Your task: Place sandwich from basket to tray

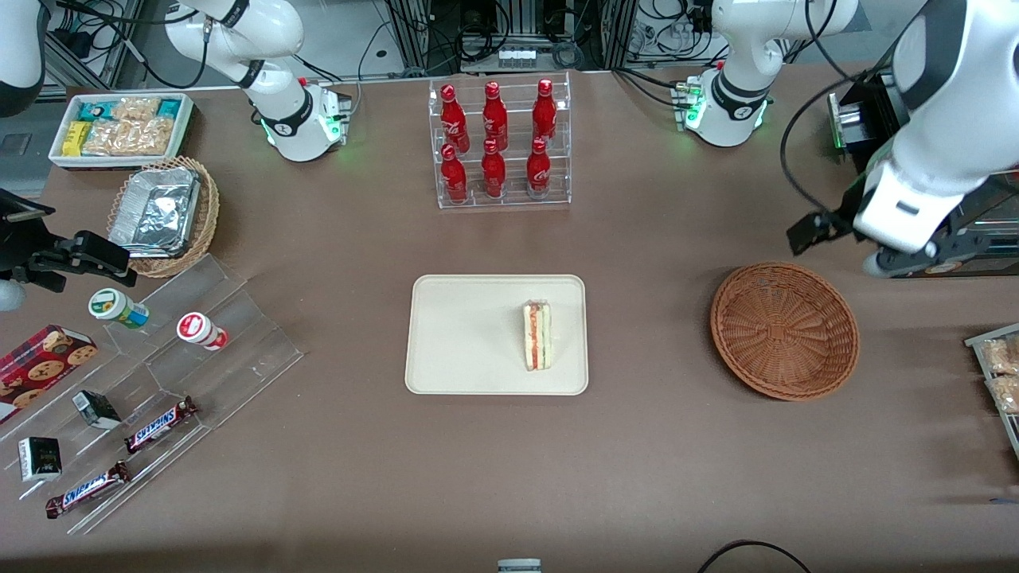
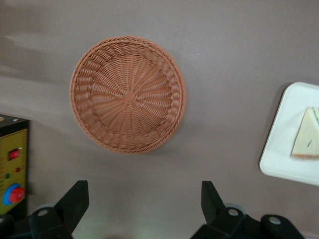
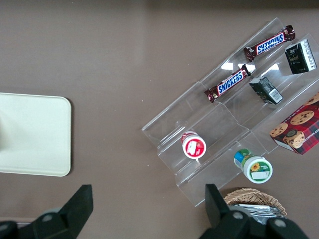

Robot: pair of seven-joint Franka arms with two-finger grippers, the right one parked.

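The sandwich point(image 1: 537, 335) lies on the tray point(image 1: 454, 334), at the end nearer the basket point(image 1: 784, 330). The basket has nothing in it. The gripper point(image 2: 144, 204) hangs above the table just beside the basket, well apart from the sandwich. Its fingers point(image 2: 75, 199) are wide apart and hold nothing.

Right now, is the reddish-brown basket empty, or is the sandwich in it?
Empty. The basket shows only bare weave, and the sandwich lies on the tray. The gripper hangs above the table beside the basket, jaws open.
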